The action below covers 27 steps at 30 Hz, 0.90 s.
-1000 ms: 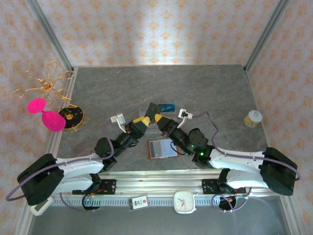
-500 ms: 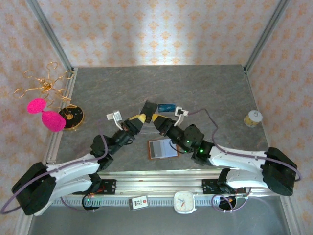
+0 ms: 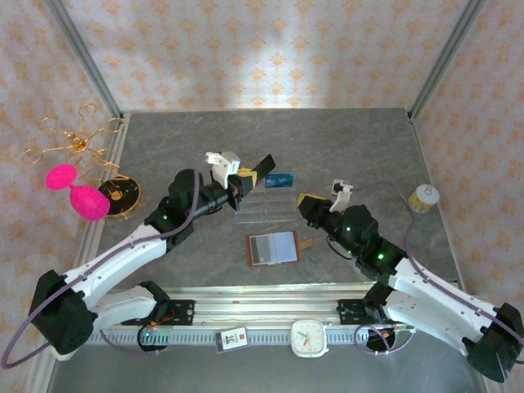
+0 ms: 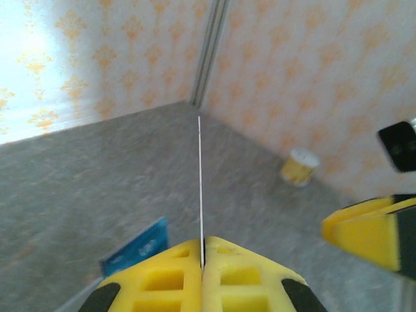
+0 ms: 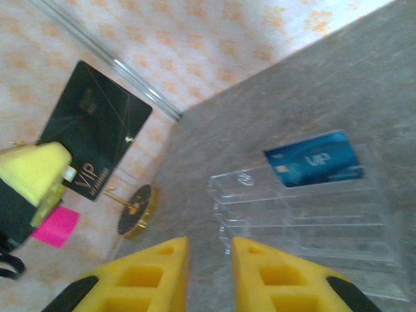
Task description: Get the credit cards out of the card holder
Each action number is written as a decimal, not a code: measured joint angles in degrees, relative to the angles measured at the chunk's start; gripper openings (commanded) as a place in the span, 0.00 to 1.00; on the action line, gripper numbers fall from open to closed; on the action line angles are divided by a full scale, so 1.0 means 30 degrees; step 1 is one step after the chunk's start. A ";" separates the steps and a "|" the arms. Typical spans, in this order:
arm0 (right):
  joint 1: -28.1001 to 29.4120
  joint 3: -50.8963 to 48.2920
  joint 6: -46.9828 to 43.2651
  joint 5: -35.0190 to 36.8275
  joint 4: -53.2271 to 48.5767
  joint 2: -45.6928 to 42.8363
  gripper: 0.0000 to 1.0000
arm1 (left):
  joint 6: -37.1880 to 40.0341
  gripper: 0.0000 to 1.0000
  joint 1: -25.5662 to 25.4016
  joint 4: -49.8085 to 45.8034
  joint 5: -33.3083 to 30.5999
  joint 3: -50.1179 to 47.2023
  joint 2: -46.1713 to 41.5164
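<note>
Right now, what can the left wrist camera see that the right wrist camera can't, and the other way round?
Left wrist, not right wrist: the little yellow pot near the far wall, and the black card seen edge-on, as a thin pale line.

Right wrist, not left wrist: the black card's printed face, the rows of slots in the clear tray, a gold-rimmed disc and a pink thing beside it.

Both: the black card pinched in the left tool, the blue card, the grey table and the patterned walls.

The black card (image 5: 94,133) is looking matt, the blue card (image 5: 312,166) glossy. The clear plastic tray (image 5: 312,227) is glinting on the matt, stone-patterned table (image 3: 344,143).
</note>
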 measured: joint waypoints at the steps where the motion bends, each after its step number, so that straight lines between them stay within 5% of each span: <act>1: -0.0270 -0.0168 -0.0073 -0.0182 -0.0117 -0.0029 0.23 | 0.1122 0.00 0.0226 -0.0729 0.0204 0.0474 0.0299; 9: -0.1880 -0.1129 -0.0233 -0.1858 -0.0335 0.0459 0.19 | 0.8000 0.00 0.3534 -0.4277 0.3672 0.2994 0.2302; 16: -0.3053 -0.1129 -0.0474 -0.2761 -0.0066 0.1581 0.18 | 1.2713 0.00 0.4014 -0.7351 0.5850 0.4830 0.5289; 27: -0.4255 -0.0976 -0.0721 -0.3883 0.0488 0.3701 0.17 | 1.6721 0.00 0.6229 -1.1169 0.8976 0.7796 0.8437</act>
